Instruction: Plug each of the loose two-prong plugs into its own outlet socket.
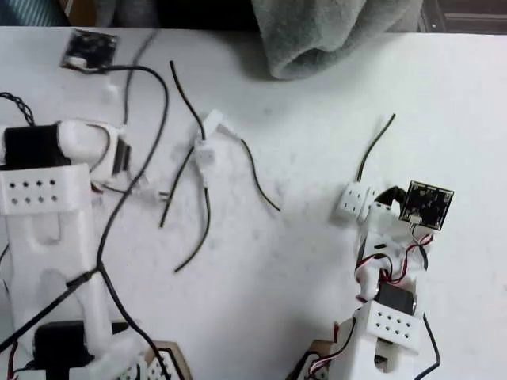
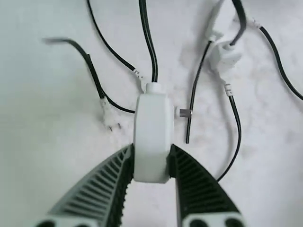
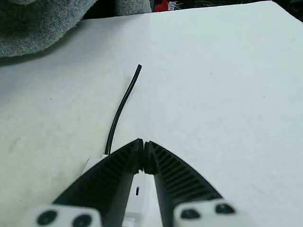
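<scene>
My left gripper (image 2: 151, 163) is shut on a white outlet socket (image 2: 151, 135) with a black cord running from its far end. A small two-prong plug (image 2: 110, 118) lies on one side of that socket and a second plug (image 2: 183, 112) on the other. In the high view this gripper (image 1: 120, 158) is at the left, with a loose plug (image 1: 164, 194) just beyond it. My right gripper (image 3: 143, 149) is shut, its tips touching over another white socket (image 3: 136, 198) with a short black cord (image 3: 123, 106). That socket (image 1: 354, 200) lies under the right gripper (image 1: 380, 207).
Two joined white cord pieces (image 1: 207, 142) with black cords trailing lie mid-table. A grey cloth (image 1: 333, 36) hangs over the far edge. A small circuit board (image 1: 89, 49) sits far left, and a thick black cable (image 1: 158, 103) loops over the left arm.
</scene>
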